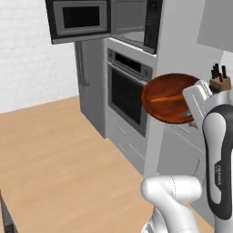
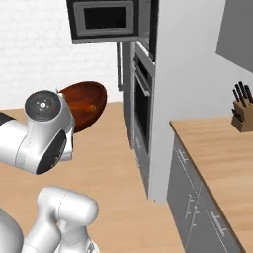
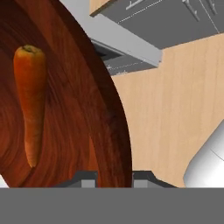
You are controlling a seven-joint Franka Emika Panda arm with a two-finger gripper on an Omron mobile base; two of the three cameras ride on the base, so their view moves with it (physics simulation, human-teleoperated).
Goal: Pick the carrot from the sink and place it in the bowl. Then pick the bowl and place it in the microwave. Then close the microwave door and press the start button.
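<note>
The fingers pinch the rim of the bowl, one tip on each side of its wall. You see the bowl lifted clear of any surface and tilted, in front of the oven and below the microwave. The carrot lies inside the bowl, against its inner surface. The microwave door stands swung open to the left, exposing the grey interior. The wooden floor lies beneath the bowl. To your right, a knife block stands on the desk, well apart from the bowl.
</note>
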